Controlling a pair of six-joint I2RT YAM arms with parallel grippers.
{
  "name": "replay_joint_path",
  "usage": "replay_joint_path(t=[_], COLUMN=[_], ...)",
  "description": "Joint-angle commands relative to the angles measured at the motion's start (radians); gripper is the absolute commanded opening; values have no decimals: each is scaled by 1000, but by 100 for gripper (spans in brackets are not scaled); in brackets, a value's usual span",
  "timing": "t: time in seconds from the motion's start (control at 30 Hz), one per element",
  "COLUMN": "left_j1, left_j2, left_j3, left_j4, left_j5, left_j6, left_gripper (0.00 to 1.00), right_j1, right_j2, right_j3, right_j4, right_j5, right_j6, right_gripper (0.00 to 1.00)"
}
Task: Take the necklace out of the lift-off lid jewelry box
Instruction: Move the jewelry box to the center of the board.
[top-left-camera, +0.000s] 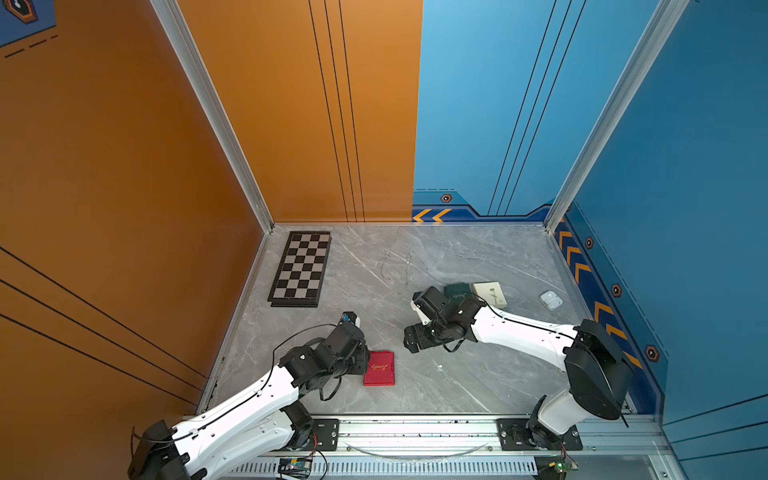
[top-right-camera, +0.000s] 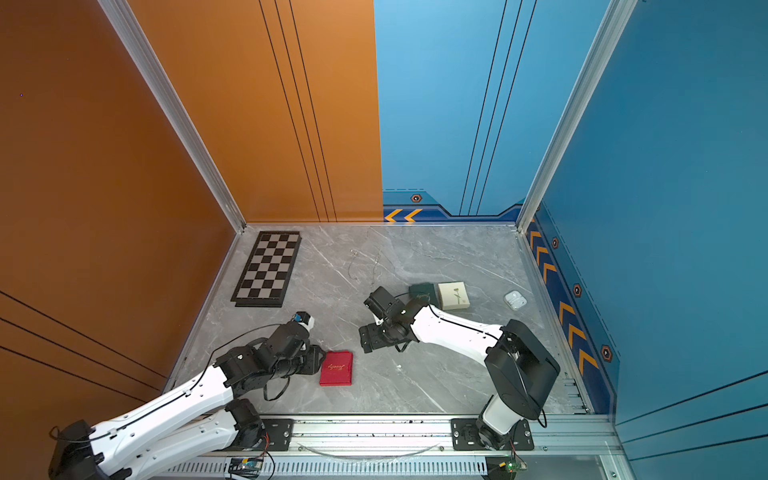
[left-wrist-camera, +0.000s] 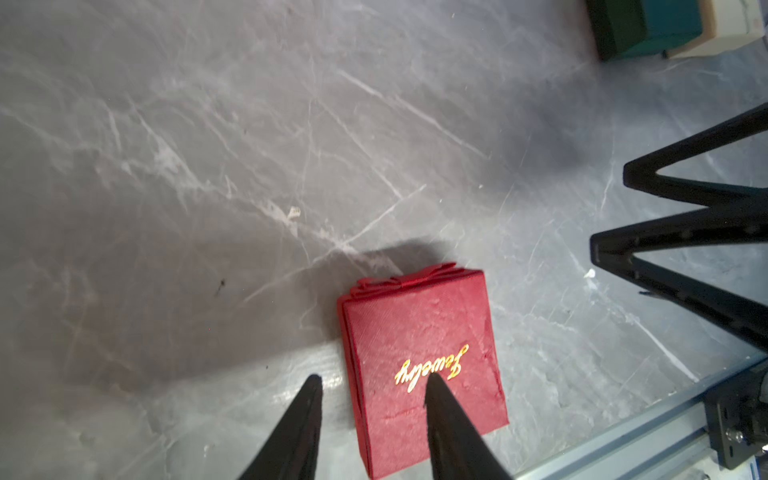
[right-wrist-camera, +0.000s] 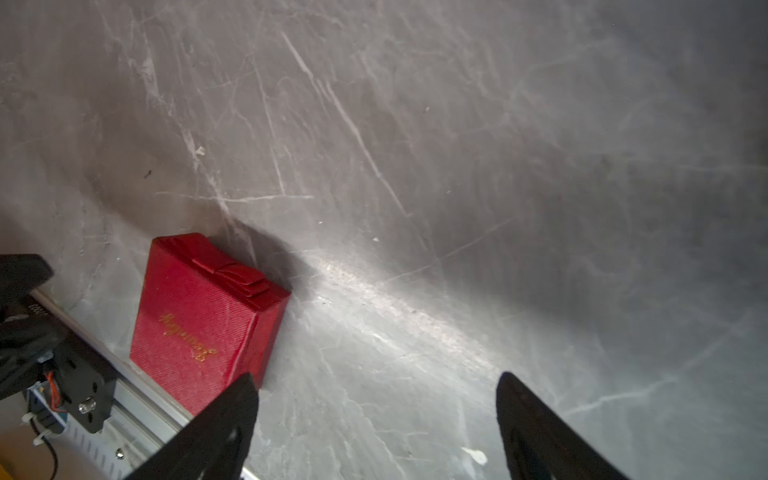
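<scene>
The red jewelry box (top-left-camera: 379, 368) with gold lettering and a bow lies near the table's front, lid on, so its inside is hidden and no necklace shows in it. My left gripper (left-wrist-camera: 372, 380) is at the box's left edge. It is open, with one fingertip (left-wrist-camera: 434, 384) over the lid and the other (left-wrist-camera: 312, 386) over bare table beside the box. My right gripper (top-left-camera: 409, 341) hovers to the box's back right, open wide over bare table (right-wrist-camera: 374, 386). The box (right-wrist-camera: 199, 316) shows beside one of its fingers.
Two thin chains (top-left-camera: 387, 266) (top-left-camera: 408, 272) lie loose on the marble near the back. A dark green box (top-left-camera: 457, 294) and a cream box (top-left-camera: 490, 294) stand behind the right wrist. A white earbud case (top-left-camera: 550, 300) lies at the right, a chessboard (top-left-camera: 301, 268) at the back left.
</scene>
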Motion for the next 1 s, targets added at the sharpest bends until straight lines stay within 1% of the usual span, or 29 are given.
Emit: replay_joint_path(t=[0.0,0.17,0.33,0.47,0.63,0.77,0.9,0.97], left_j1=[-30,-68,-84,-97,-100,-99,-99,-100], left_j2=[-41,-96,-133,-102,-47,-31,2,9], left_j3=[-33,-82,-130,-130,-134,-151,-180,-192], left_j4=[-36,-36,-12,6,72,122,176,210], left_j5=[34,37,31,-1,5,19,31,41], left_j6=[-84,-146,-189,-196,-190,-188,-199,-207], left_gripper=[43,43,43,43,43,44,43,43], right_j1=[50,110,148,168,182,192,194,191], right_j2=[0,43,75,96,111,126,135,136], right_j3=[-25,-37,-44,-50,-58,-61,-62,-62], right_j4=[124,196,226,235,256,271,278,277], right_j5=[-27,-49,-56,-56,-67,-77,-73,-73], right_j6=[88,129,153,165,184,199,201,202], right_gripper=[89,84,78,74,66,55,50,45])
